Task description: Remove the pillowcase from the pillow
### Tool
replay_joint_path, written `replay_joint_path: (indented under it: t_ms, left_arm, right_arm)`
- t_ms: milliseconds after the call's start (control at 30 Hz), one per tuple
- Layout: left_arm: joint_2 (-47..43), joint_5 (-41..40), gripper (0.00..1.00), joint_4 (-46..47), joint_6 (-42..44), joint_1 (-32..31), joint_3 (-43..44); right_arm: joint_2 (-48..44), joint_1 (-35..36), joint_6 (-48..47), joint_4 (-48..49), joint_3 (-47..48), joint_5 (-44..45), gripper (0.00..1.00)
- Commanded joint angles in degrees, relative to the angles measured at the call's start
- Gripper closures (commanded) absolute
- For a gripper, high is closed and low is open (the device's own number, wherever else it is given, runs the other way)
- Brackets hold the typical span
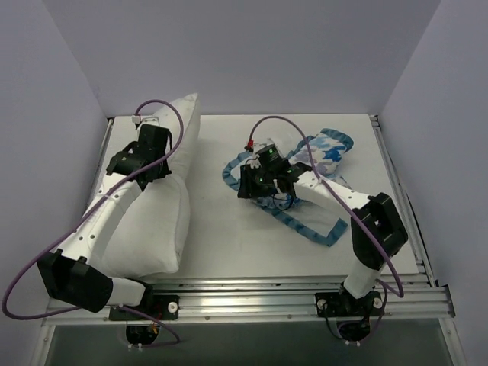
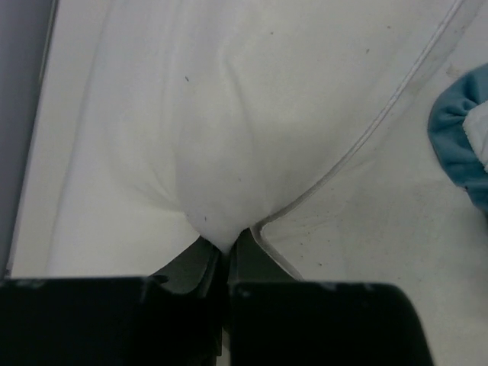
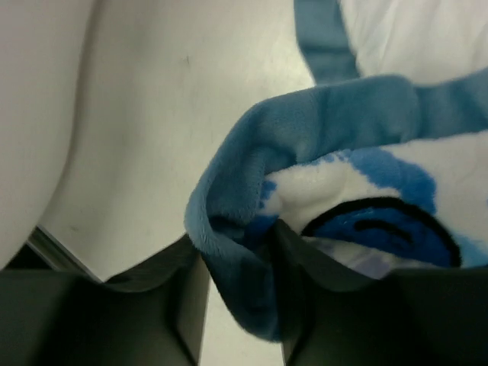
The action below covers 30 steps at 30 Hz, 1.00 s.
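While the left gripper [image 2: 225, 255] is clamping fully shut on a pinch of the large plump plain white pillow [image 1: 164, 221], the right gripper [image 3: 240, 305] is standing partly apart around a fold of blue ruffled trim [image 3: 229, 206]. A strip of the white table [image 1: 221, 252] is showing between 1 finger and the cloth, so that hold is looking slack rather than firm.

The thin blue-blotched white pillowcase with its dark blue cartoon figure [image 1: 320, 164] is lying crumpled at the right-centre of the table, well apart from the pillow, which is lying along the left side. Judging by this, the cover is already off.

2 things could be going wrong from here. The trim is draping over the right gripper's finger, so lifting away could be snagging it and dragging the cover. The left pinch could be hauling the pillow towards the table's left edge.

The pillow's long axis is running near to far, its far end leaning slightly right. The bunched pillowcase is spreading left to right, trim trailing near-right; which way its opening is facing I cannot tell.
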Motion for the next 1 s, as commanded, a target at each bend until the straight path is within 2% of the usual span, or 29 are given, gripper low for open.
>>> replay_joint_path:
  t_ms: [0, 33, 67, 100, 200, 233, 300, 333, 367, 400, 433, 633, 800, 967]
  left_arm:
    - [-1.6, 2.4, 0.95, 11.1, -2.7, 0.2, -3.3]
    - [-1.6, 3.7, 0.89, 11.7, -3.3, 0.2, -4.0]
    - [-1.5, 5.1, 0.81, 12.8, -3.3, 0.2, -4.8]
    - [-1.4, 7.6, 0.65, 13.0, -3.5, 0.2, -4.8]
    - [-2.1, 9.5, 0.44, 12.6, -4.4, 0.2, -3.4]
    - [-2.6, 9.8, 0.31, 12.4, -4.6, 0.2, -2.9]
    - [-4.8, 10.3, 0.18, 11.4, -4.8, 0.2, -0.8]
    - [-5.7, 10.7, 0.08, 10.9, -4.6, 0.2, 0.0]
    - [-6.6, 10.8, 0.04, 9.5, -4.3, 0.2, 0.7]
    - [-8.5, 11.0, 0.01, 8.7, -3.6, 0.2, 2.6]
    - [-9.4, 10.7, 0.06, 6.5, -3.3, 0.2, 3.6]
    - [-19.2, 7.8, 0.06, -2.0, 1.4, 0.2, 9.2]
    - [-29.9, 5.6, 0.06, -6.5, 6.0, 0.2, 10.6]
    - [-41.0, 0.5, 0.06, -10.5, 9.0, 0.2, 8.1]
  right_arm:
    - [-1.3, 3.5, -0.6, 2.0, -4.8, 5.3, 0.62]
    - [-3.1, 3.8, -0.4, 2.0, -5.7, 5.5, 0.55]
    - [-4.2, 3.7, -0.4, 1.9, -6.3, 5.4, 0.42]
    - [-5.5, 3.8, -0.6, 0.6, -6.4, 5.7, 0.37]
    - [-10.5, 3.7, -2.9, -5.4, -2.6, 10.6, 0.23]
    - [-12.8, 3.7, -3.5, -7.0, -1.2, 13.7, 0.2]
    - [-15.1, 3.6, -4.8, -10.9, 2.4, 17.3, 0.15]
    - [-17.5, 3.6, -5.0, -12.3, 3.5, 18.8, 0.14]
    - [-18.7, 3.4, -5.2, -13.2, 4.4, 23.5, 0.11]
    - [-21.2, 3.4, -5.3, -15.0, 5.2, 25.6, 0.1]
    - [-22.4, 3.3, -5.3, -16.0, 6.4, 27.6, 0.09]
    - [-33.1, 2.7, -5.1, -22.2, 8.9, 42.8, 0.03]
    - [-45.0, 2.7, -4.0, -25.9, 8.2, 53.3, 0.0]
    - [-56.1, 2.7, -3.1, -28.1, 4.7, 59.2, 0.0]
